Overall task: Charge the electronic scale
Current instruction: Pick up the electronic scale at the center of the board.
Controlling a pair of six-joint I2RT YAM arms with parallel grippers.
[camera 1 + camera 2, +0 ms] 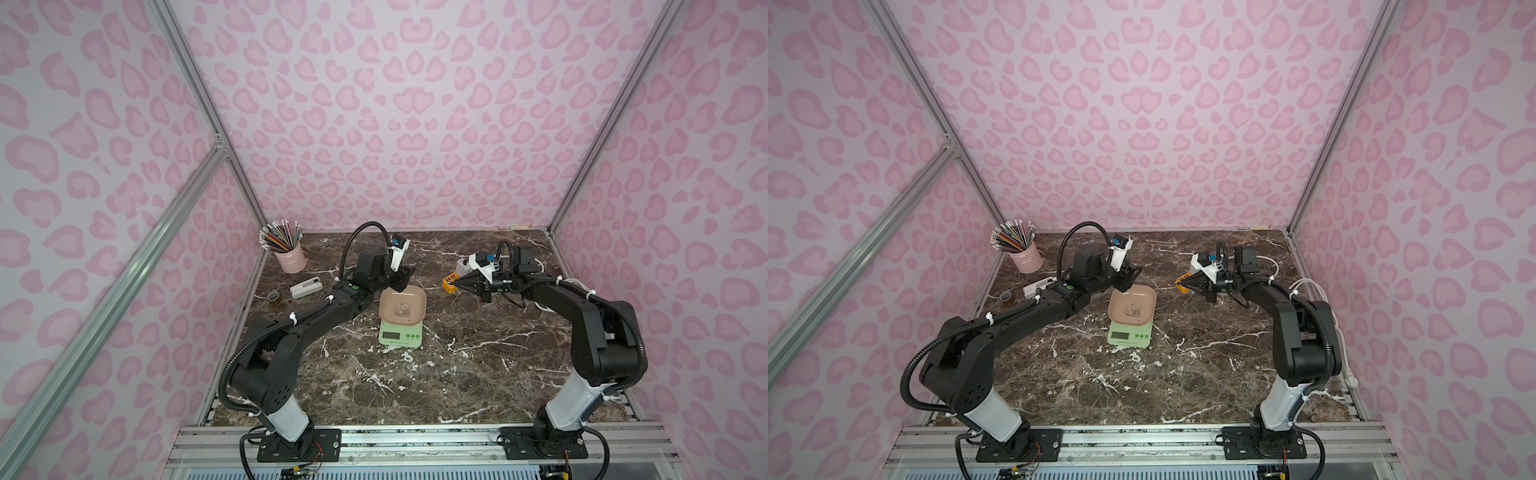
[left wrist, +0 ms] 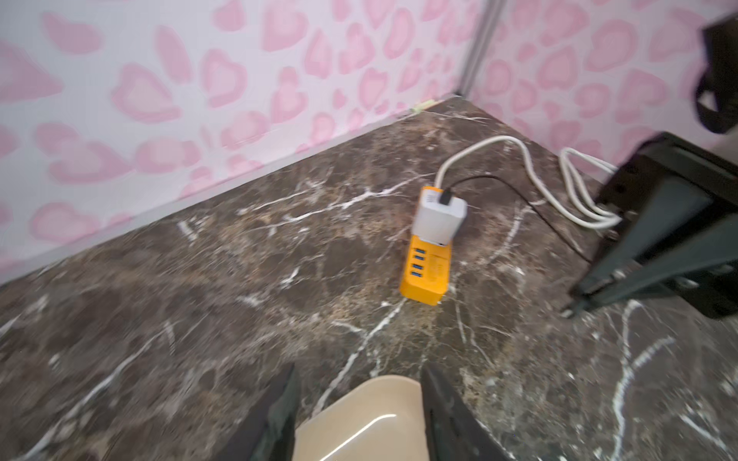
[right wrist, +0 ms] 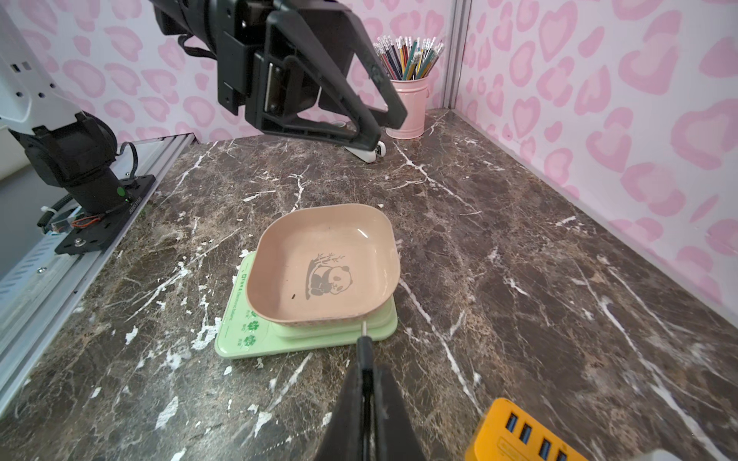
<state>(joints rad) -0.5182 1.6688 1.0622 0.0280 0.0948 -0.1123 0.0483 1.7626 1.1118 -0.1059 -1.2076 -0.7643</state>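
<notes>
The electronic scale (image 1: 401,336) (image 1: 1128,336) is pale green and carries a beige panda tray (image 1: 402,306) (image 3: 323,263). It lies mid-table in both top views. My left gripper (image 1: 405,277) (image 2: 361,369) hangs open above the tray's far corner (image 2: 371,415), holding nothing. My right gripper (image 1: 455,282) (image 3: 365,369) is to the scale's far right, shut on a thin black plug (image 3: 364,347). The plug's metal tip points toward the scale base (image 3: 255,339), apart from it.
An orange power strip (image 2: 427,275) (image 1: 449,286) with a white charger (image 2: 439,217), a white cord (image 2: 519,159) and a black cable (image 2: 499,183) lies beside the right gripper. At the far left stand a pink pencil cup (image 1: 291,253), a white device (image 1: 306,286) and a tape roll (image 1: 273,296).
</notes>
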